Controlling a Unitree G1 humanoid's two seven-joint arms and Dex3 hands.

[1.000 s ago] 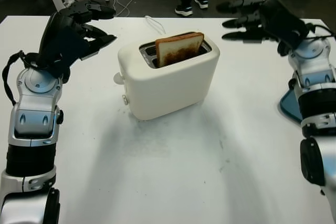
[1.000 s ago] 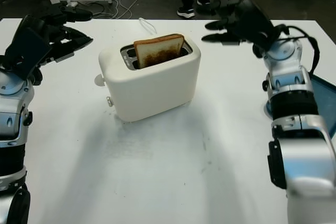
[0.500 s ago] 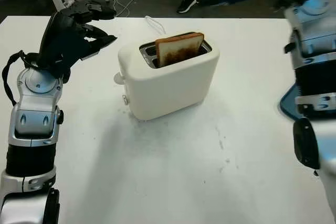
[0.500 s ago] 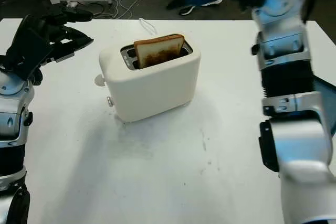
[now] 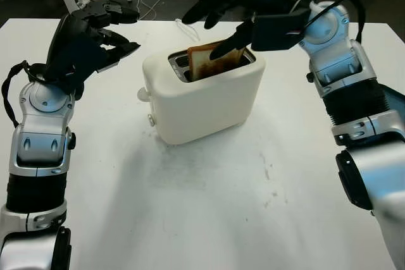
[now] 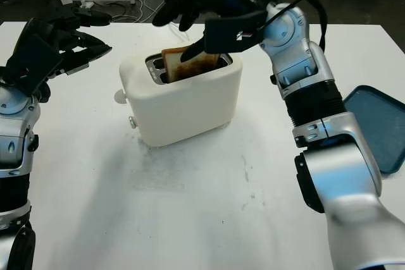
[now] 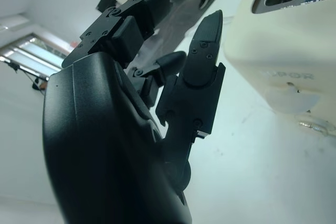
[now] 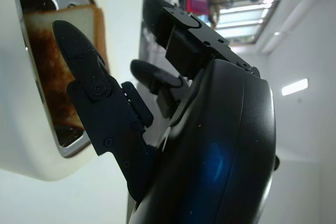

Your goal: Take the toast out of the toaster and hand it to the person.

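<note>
Cream toaster (image 5: 202, 96) holds browned toast (image 5: 205, 61); open right hand (image 5: 231, 11) hovers over it, empty.

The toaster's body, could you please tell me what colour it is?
The toaster is cream, clearest in the left eye view.

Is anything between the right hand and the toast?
Nothing visible. The right hand is open just above the toaster, one finger in front of the toast standing in its slot.
</note>
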